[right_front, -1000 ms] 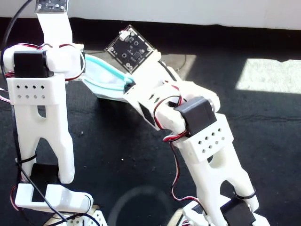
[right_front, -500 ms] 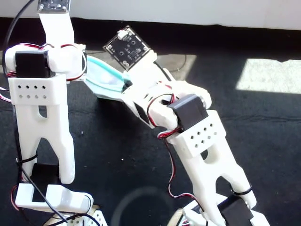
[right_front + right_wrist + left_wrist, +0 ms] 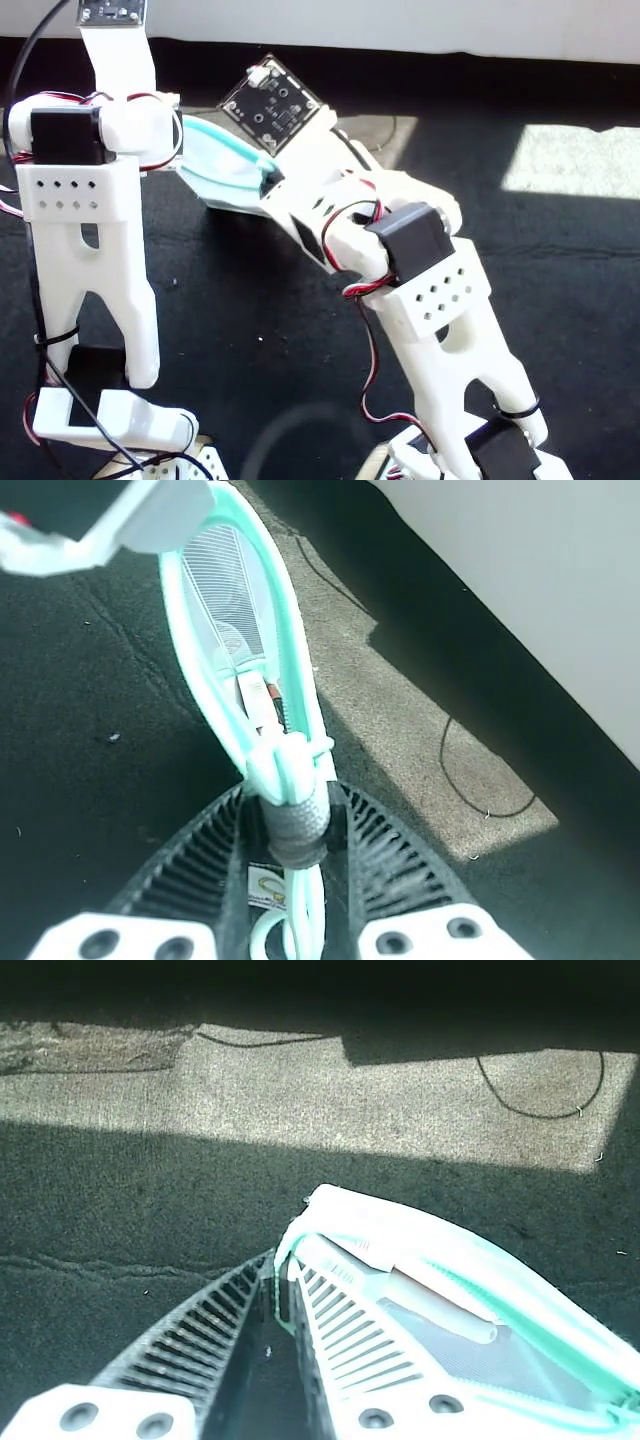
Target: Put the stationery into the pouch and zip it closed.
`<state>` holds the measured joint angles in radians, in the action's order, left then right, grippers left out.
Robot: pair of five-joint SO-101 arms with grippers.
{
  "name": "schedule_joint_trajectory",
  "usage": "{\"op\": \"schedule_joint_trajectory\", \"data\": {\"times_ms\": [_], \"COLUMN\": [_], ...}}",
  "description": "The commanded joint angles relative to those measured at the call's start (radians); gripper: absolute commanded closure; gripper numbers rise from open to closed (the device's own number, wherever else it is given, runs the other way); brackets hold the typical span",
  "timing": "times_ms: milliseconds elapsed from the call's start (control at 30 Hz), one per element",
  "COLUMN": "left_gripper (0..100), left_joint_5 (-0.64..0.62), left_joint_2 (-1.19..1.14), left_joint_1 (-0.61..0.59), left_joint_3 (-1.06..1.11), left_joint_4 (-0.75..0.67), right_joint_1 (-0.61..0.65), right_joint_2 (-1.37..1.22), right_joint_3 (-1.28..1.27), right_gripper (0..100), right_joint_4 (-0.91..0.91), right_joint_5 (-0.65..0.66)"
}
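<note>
A mint-green mesh pouch (image 3: pixel 222 166) hangs above the black table, stretched between the two arms. My left gripper (image 3: pixel 278 1266) is shut on one end of the pouch (image 3: pixel 450 1280), pinching its green edge. A white pen-like item (image 3: pixel 440 1306) lies inside behind the mesh. My right gripper (image 3: pixel 290 802) is shut on the opposite end of the pouch (image 3: pixel 232 600), at the zipper's end, and small items (image 3: pixel 255 694) show inside near that end. In the high view the right gripper (image 3: pixel 270 186) sits below its camera board (image 3: pixel 273 102).
The table is covered by a dark mat (image 3: pixel 250 330) with sunlit patches (image 3: pixel 570 160). A thin black cable (image 3: pixel 540 1090) loops on the lit area behind the pouch. A white wall (image 3: pixel 520 590) runs along the far side.
The right arm swayed slightly to the left and came back. The pouch stays held between both grippers in the same place.
</note>
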<state>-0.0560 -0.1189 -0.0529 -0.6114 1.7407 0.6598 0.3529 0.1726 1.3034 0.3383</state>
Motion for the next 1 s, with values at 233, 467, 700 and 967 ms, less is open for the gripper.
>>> {"op": "schedule_joint_trajectory", "data": {"times_ms": [233, 467, 700, 967], "left_gripper": [88, 72, 80, 97], "left_joint_5": [-0.003, -0.008, -0.005, -0.006], "left_joint_2": [0.166, 0.291, 0.510, 0.565], "left_joint_1": [0.008, -0.027, -0.067, -0.041], "left_joint_3": [-0.157, -0.193, -0.116, 0.414], "left_joint_4": [0.006, 0.008, 0.018, -0.158], "right_joint_1": [-0.087, -0.088, -0.088, -0.128], "right_joint_2": [0.041, 0.039, -0.030, -0.232], "right_joint_3": [0.050, 0.050, 0.133, 0.381], "right_gripper": [99.3, 99.3, 99.3, 99.3], "right_joint_4": [-0.019, -0.021, -0.105, -0.091], "right_joint_5": [0.014, 0.012, 0.008, 0.008]}}
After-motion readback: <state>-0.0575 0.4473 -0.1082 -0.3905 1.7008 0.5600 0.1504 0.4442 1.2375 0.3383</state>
